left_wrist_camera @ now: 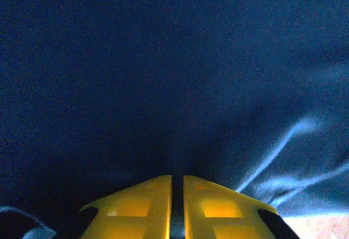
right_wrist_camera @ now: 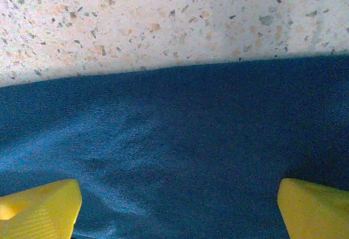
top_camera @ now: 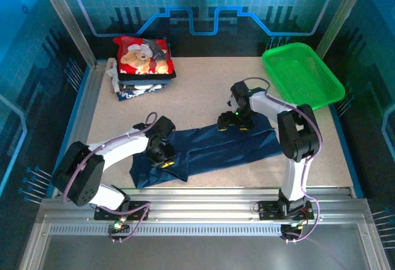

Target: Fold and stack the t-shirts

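Observation:
A navy t-shirt (top_camera: 216,150) lies folded into a long band across the middle of the table. My left gripper (top_camera: 162,156) is down on its left part; in the left wrist view its yellow fingers (left_wrist_camera: 136,209) stand almost together with a thin strip of dark cloth (left_wrist_camera: 163,75) between them. My right gripper (top_camera: 231,122) hovers low over the band's far edge, its jaws wide apart with nothing between the fingertips (right_wrist_camera: 43,206), and the navy cloth (right_wrist_camera: 191,135) lies flat beneath. A red teddy-bear t-shirt (top_camera: 143,55) tops a folded stack at the back left.
A green mesh basket (top_camera: 302,73) sits tilted at the back right corner. Bare speckled tabletop (top_camera: 203,91) lies between the stack and the navy shirt, and also shows beyond the cloth's edge (right_wrist_camera: 163,21). Metal rails border the table.

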Robot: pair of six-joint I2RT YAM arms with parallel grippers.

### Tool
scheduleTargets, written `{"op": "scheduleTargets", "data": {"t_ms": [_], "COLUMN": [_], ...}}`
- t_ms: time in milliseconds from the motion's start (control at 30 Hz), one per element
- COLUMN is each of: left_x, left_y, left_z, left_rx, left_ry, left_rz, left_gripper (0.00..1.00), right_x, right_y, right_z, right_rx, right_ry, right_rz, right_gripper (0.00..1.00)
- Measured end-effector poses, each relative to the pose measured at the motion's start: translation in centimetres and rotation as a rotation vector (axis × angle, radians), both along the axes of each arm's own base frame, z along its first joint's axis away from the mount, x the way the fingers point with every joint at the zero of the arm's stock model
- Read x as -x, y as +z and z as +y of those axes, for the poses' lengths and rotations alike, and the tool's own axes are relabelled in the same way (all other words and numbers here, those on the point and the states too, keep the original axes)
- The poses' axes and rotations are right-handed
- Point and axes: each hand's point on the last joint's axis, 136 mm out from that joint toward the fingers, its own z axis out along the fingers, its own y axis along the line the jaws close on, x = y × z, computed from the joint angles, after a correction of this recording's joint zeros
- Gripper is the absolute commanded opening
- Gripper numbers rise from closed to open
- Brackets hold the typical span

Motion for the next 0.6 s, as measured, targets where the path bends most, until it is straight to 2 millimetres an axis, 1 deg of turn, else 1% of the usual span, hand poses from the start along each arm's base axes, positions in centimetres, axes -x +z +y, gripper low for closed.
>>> {"op": "scheduleTargets", "data": {"t_ms": [67, 167, 233, 300, 333, 400, 433, 500, 533, 600], "left_x": [2.4, 5.7, 7.1, 7.5, 7.4, 6.6, 5.6, 3.0, 1.3, -1.5], "left_y": [0.2, 0.6, 1.1, 1.6, 1.7, 2.0, 2.2, 2.9, 3.1, 2.9], "left_z": [0.4, 1.2, 1.6, 1.9, 2.0, 2.4, 2.7, 2.7, 2.6, 2.7], "left_rx": [0.001, -0.002, 0.002, 0.006, 0.007, -0.008, -0.025, -0.044, -0.047, -0.053], "left_ry": [-0.012, -0.005, 0.008, 0.030, 0.043, 0.086, 0.113, 0.148, 0.165, 0.187], "left_rz": [0.032, 0.068, 0.072, 0.068, 0.062, 0.064, 0.065, 0.046, 0.030, 0.006], "left_gripper": [0.10, 0.10, 0.11, 0.16, 0.18, 0.19, 0.19, 0.19, 0.19, 0.17], "right_x": [-0.2, -0.6, -0.9, -1.2, -1.3, -1.5, -1.6, -1.7, -1.7, -1.7], "right_y": [-0.2, -0.5, -0.4, -0.4, -0.4, -0.5, -0.5, -0.5, -0.5, -0.6], "right_z": [-0.2, -0.4, -0.5, -0.8, -1.0, -1.3, -1.5, -1.7, -1.8, -2.1], "right_rx": [0.004, 0.010, 0.012, 0.016, 0.017, 0.018, 0.019, 0.020, 0.023, 0.033], "right_ry": [-0.007, -0.018, -0.026, -0.040, -0.047, -0.061, -0.066, -0.072, -0.075, -0.084], "right_rz": [0.008, 0.018, 0.016, 0.014, 0.015, 0.017, 0.018, 0.018, 0.019, 0.026], "right_gripper": [0.94, 0.93, 0.94, 0.93, 0.93, 0.93, 0.93, 0.93, 0.92, 0.91]}}
